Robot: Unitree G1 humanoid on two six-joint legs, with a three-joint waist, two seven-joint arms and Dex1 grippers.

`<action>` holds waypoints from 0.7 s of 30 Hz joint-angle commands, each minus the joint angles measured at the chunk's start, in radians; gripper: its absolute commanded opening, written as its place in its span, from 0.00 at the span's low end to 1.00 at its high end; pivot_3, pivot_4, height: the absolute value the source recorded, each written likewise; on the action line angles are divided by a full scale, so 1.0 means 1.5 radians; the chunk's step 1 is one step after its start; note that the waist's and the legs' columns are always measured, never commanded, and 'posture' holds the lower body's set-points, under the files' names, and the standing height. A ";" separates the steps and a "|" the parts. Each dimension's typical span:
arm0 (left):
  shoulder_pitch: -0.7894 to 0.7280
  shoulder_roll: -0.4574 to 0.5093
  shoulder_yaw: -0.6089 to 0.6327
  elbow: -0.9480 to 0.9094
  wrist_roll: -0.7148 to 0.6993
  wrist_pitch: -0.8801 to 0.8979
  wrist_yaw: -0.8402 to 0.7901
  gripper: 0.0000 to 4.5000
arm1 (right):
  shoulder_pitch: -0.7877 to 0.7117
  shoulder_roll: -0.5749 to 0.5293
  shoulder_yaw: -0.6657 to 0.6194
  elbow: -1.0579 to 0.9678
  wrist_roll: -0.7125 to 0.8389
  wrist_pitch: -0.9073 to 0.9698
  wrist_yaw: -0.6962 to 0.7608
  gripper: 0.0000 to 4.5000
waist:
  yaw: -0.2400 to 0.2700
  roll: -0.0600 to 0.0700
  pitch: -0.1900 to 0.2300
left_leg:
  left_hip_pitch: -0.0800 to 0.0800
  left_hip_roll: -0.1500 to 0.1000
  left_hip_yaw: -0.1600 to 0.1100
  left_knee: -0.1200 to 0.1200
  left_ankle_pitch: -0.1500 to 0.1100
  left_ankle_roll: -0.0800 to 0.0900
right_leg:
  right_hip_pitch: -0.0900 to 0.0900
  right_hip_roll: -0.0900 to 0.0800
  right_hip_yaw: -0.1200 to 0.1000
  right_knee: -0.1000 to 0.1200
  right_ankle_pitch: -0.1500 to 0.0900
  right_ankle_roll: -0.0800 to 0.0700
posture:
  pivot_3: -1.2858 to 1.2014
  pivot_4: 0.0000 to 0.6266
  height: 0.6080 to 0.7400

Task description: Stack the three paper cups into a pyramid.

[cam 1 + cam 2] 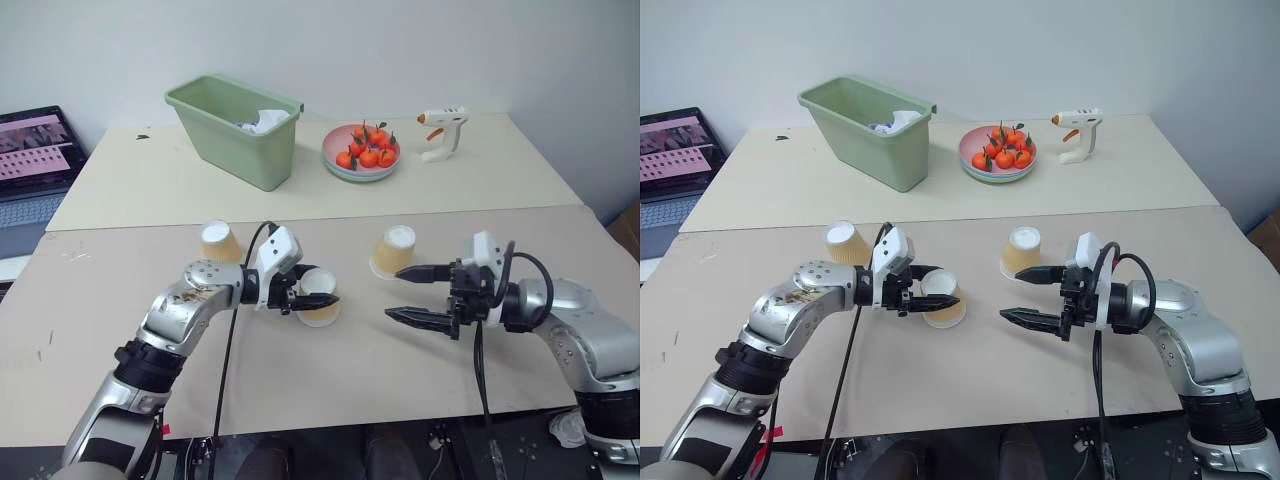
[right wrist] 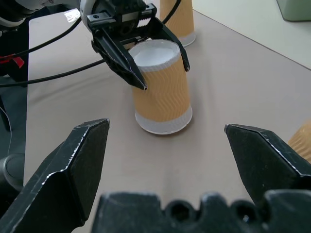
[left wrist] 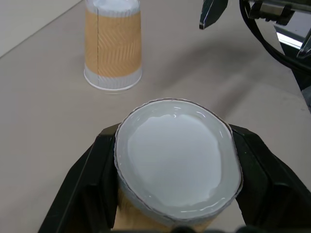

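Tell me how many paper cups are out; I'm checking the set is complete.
3: one cup between the left gripper's fingers, one behind that arm, one beyond the open right gripper.

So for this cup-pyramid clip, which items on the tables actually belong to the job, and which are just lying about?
Part of the job:
- held cup, gripped by the left gripper
- far-left cup, upside down on the table
- right-hand cup, upside down near the open right gripper

Just lying about:
- green bin
- plate of oranges
- glue gun
- laptop
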 commanded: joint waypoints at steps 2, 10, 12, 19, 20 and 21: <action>-0.005 -0.019 0.008 0.006 0.008 -0.008 0.003 0.94 | -0.004 -0.010 -0.026 -0.020 0.021 -0.001 -0.001 1.00 | 0.001 0.000 0.000 | 0.000 0.000 0.000 0.000 0.000 0.000 | 0.000 0.000 0.000 0.000 0.000 0.000 | 0.52 0.24 0.89; 0.004 -0.055 0.115 -0.094 -0.039 0.034 0.099 0.99 | -0.030 -0.006 -0.006 0.007 0.016 -0.002 0.015 1.00 | 0.000 0.000 0.000 | 0.000 0.000 0.000 0.000 0.000 0.000 | 0.000 0.000 0.000 0.000 0.000 0.000 | 0.52 0.24 0.89; 0.016 -0.052 0.151 -0.142 -0.064 0.051 0.120 0.99 | -0.037 -0.005 -0.001 0.012 0.016 -0.001 0.020 1.00 | -0.001 0.000 0.000 | 0.000 0.000 0.000 0.000 0.000 0.000 | 0.000 0.000 0.000 0.000 0.000 0.000 | 0.52 0.24 0.89; 0.116 -0.025 0.334 -0.304 -0.131 0.132 0.259 0.99 | -0.048 -0.002 0.014 0.024 0.011 -0.002 0.035 1.00 | -0.002 0.000 0.000 | 0.000 0.000 0.000 0.000 0.000 0.000 | 0.000 0.000 0.000 0.000 0.000 0.000 | 0.52 0.24 0.89; 0.144 -0.026 0.355 -0.310 -0.119 0.129 0.283 0.99 | -0.048 -0.001 0.017 0.026 0.011 -0.002 0.036 1.00 | -0.002 0.000 0.000 | 0.001 0.000 0.000 0.000 0.000 0.000 | 0.000 0.000 0.000 0.000 0.000 0.000 | 0.52 0.24 0.89; 0.169 -0.029 0.376 -0.313 -0.108 0.127 0.307 0.99 | -0.050 0.001 0.020 0.029 0.010 -0.003 0.037 1.00 | -0.003 0.000 0.000 | 0.001 0.000 0.000 0.000 0.000 0.000 | 0.000 0.000 0.000 0.000 0.000 0.000 | 0.52 0.24 0.89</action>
